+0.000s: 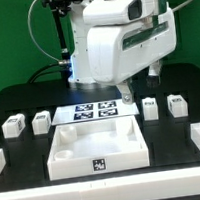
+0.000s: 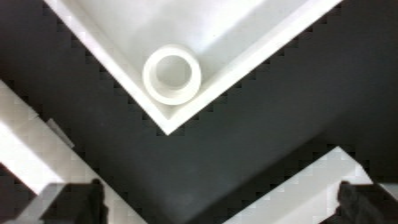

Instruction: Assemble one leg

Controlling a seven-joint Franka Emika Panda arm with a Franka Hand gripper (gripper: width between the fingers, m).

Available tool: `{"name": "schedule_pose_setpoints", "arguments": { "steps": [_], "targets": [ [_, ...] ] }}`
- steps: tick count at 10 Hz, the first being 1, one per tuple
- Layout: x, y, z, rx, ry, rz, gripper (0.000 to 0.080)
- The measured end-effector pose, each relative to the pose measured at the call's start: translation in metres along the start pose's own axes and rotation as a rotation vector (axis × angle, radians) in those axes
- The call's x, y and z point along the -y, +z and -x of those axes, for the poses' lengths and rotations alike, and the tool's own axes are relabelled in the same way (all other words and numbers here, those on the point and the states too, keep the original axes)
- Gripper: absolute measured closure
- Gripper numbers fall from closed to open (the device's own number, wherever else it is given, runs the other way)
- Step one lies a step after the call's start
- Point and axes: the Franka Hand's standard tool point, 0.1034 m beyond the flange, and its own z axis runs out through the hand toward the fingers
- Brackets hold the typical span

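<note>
A green backdrop stands behind a black bench (image 1: pixel 18 102) edged with white rails. At the exterior view's left two legs sit side by side, then comes the marker board (image 1: pixel 96 111), with the large white tray piece (image 1: pixel 98 146) in front of it. The arm (image 1: pixel 121 40) hangs over the tray's far corner on the exterior view's right, and two more legs lie beyond, the nearest leg (image 1: pixel 150 106) just beside the marker board. In the wrist view the jaws are spread with nothing between them, and a round corner socket (image 2: pixel 171 75) lies ahead. No leg is lifted, so I judge the pick not yet begun: the next move calls for reaching a leg and closing on it. Each leg has a tagged face pointing up; the long axis is too small to tell.
</note>
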Motion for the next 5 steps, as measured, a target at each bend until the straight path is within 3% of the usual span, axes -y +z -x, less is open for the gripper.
{"name": "schedule_pose_setpoints", "arguments": {
  "steps": [5],
  "targets": [
    [0.0001, 0.0005, 0.0001, 0.0, 0.0, -0.001, 0.015]
  ]
}}
